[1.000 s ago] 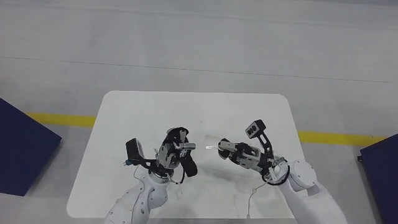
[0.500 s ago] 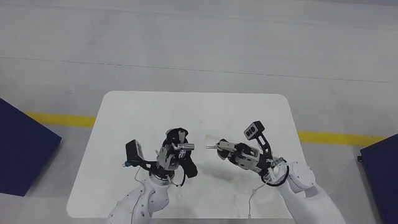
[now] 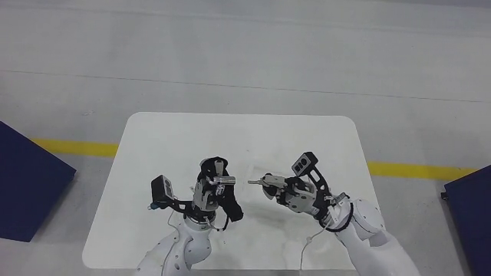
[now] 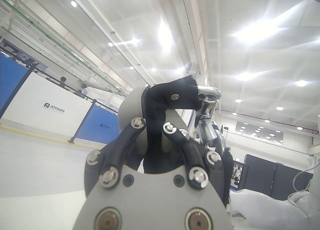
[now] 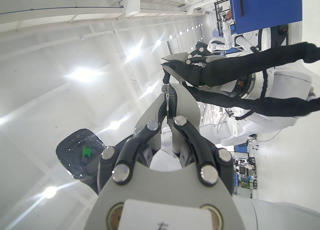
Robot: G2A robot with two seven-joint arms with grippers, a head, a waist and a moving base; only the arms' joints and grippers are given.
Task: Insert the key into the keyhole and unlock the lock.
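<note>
1. Top view: above the white table (image 3: 153, 146), the left gripper (image 3: 218, 181) holds the lock (image 3: 225, 178) in the air. The right gripper (image 3: 270, 186) holds the key (image 3: 253, 182) level, with its tip aimed at the lock and a clear gap between the two. Both pickups look done. Insertion and the turn are left.
2. Left wrist view: the left gripper's padded fingers (image 4: 175, 95) are clamped tight on the chrome lock's black cloth-covered band. I cannot tell which face bears the keyhole.
3. Right wrist view: the right gripper (image 5: 171, 98) is closed almost fully, pinching the thin key (image 5: 166, 102) edge-on. The blade juts out towards the left gripper (image 5: 175, 65) farther off and is not touching it. By my judgement this is the lining-up stage, about halfway through, with nothing unlocked yet.
</note>
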